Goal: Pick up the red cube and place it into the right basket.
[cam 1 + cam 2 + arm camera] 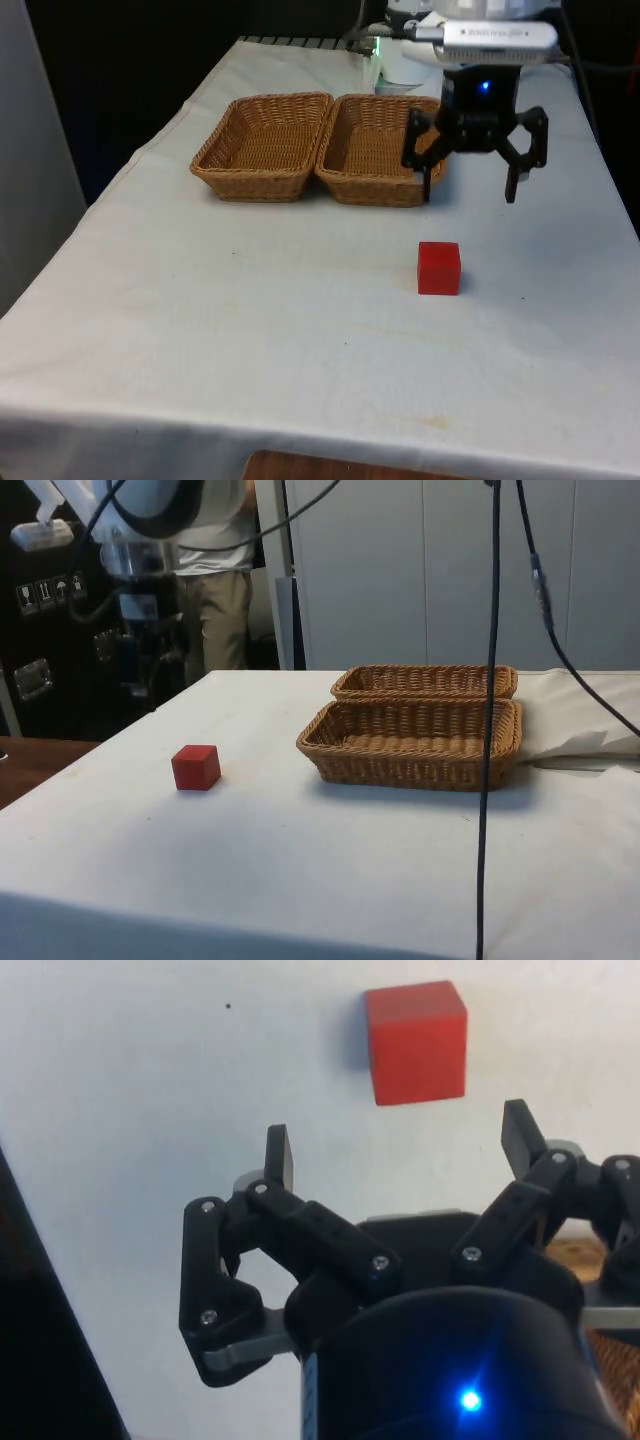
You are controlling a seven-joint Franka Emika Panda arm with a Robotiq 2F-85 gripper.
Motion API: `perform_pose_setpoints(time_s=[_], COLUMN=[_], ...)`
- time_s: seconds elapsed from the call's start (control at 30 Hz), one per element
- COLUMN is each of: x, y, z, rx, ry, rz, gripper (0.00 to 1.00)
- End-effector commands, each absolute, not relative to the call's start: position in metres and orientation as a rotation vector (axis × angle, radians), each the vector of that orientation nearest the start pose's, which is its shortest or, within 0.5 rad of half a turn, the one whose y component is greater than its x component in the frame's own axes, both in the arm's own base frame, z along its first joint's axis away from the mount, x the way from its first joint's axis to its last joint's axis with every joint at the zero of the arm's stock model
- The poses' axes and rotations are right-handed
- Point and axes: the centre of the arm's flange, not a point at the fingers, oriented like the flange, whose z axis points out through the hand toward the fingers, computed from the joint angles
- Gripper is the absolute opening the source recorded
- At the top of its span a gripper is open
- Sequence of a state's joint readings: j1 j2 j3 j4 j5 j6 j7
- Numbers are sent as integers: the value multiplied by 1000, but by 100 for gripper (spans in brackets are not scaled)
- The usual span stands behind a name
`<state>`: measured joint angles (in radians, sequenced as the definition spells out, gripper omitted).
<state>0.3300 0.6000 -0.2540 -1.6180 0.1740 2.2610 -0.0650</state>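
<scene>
Gripper (469,190) hanging above the table (250,330) with fingers spread wide, holding nothing; the red cube (439,268) sitting on the cloth nearer the table's near edge than the two wicker baskets, toward the front view's right; risk judged here: a descent landing off-centre and a fingertip nudging the cube aside, since it is lying ahead of the jaws, not between them; second risk: dropping it in the left basket (262,148), which is touching the right basket (378,150); cube looking matte, sharp-edged, uniformly red, resting flat.
</scene>
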Motion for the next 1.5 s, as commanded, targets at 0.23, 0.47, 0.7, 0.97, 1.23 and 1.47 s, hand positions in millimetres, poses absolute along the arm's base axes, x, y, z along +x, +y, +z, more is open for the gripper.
perform_pose_setpoints(time_s=[0.23,0.47,0.7,0.97,1.23,1.47], x=[688,683,687,693,692,688], y=[74,69,69,72,72,68], z=[261,247,237,222,206,195], rx=[-3117,-3105,-3104,-3099,-3090,-3098], ry=[-212,-247,-250,-244,-251,-268], rz=[-116,-120,-117,-112,-98,-63], gripper=[100,100,100,100,100,100])
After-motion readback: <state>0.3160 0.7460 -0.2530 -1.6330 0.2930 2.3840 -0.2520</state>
